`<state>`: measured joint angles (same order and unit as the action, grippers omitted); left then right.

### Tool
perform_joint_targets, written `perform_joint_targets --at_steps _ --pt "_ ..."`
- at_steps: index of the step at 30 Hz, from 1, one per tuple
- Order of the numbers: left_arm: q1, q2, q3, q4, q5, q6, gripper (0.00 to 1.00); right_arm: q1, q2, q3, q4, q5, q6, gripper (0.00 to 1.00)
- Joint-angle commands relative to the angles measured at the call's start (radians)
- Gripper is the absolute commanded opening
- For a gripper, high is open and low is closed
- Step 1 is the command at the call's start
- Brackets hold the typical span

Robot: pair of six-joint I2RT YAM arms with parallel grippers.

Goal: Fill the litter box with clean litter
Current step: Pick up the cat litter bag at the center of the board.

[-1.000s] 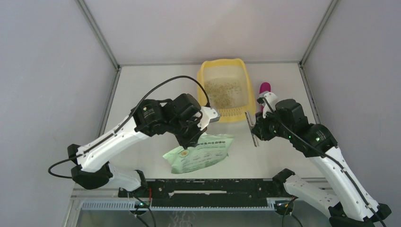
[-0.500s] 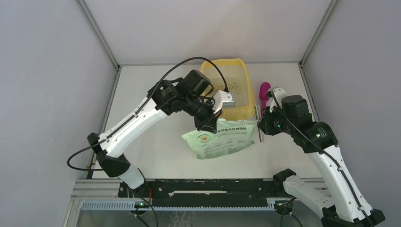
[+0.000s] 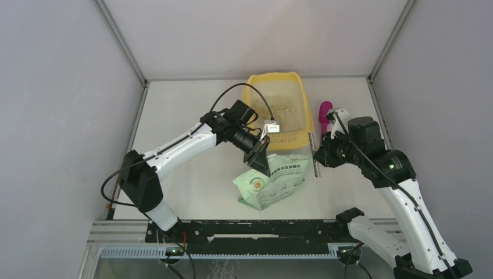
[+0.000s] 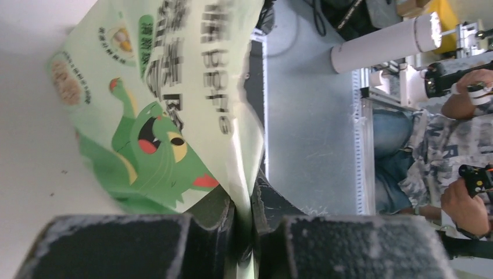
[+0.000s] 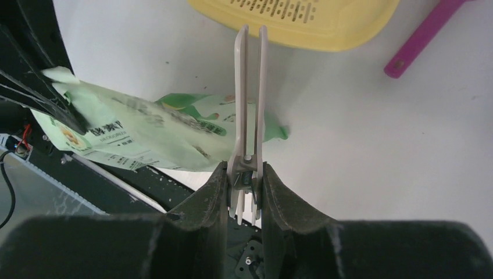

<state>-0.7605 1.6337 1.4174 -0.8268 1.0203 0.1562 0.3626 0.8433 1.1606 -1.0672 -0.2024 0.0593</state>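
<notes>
The yellow litter box (image 3: 254, 99) stands at the back middle, with a thin speckled layer of clean litter (image 3: 285, 107) inside. Its slotted near end (image 5: 302, 17) shows at the top of the right wrist view. My left gripper (image 3: 260, 158) is just in front of the box. It is shut (image 4: 244, 209) on the top edge of a light green printed bag (image 3: 272, 181), whose body (image 4: 157, 116) droops onto the table. My right gripper (image 3: 318, 157) hovers right of the bag, shut (image 5: 249, 174) on a long pale sealing clip (image 5: 250, 87) that points toward the box.
A magenta scoop (image 3: 325, 112) lies right of the box, its handle (image 5: 424, 38) near the clip's line. A black rail (image 3: 256, 229) runs along the near table edge. Grey walls close in the table on three sides.
My left arm has swung the bag from the near left to in front of the box, then lowered it slightly. The right gripper stayed nearly in place, still holding the clip.
</notes>
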Motion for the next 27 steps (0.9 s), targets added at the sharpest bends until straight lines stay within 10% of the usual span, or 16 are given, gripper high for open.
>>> perform_joint_targets --at_steps 1,8,17,27 --pt "-0.016 0.000 0.019 0.060 0.066 -0.061 0.14 0.019 -0.010 0.014 0.010 -0.048 0.018 0.00" --pt "0.003 0.068 0.087 -0.014 0.073 -0.149 0.23 0.012 0.002 0.007 0.029 -0.021 0.016 0.00" --pt "0.108 0.022 0.253 -0.154 -0.107 -0.207 0.08 -0.056 0.005 0.007 0.099 0.000 0.040 0.00" --pt "0.204 0.327 0.660 -0.186 0.104 -0.214 0.15 -0.106 0.025 0.007 0.135 -0.036 0.046 0.00"
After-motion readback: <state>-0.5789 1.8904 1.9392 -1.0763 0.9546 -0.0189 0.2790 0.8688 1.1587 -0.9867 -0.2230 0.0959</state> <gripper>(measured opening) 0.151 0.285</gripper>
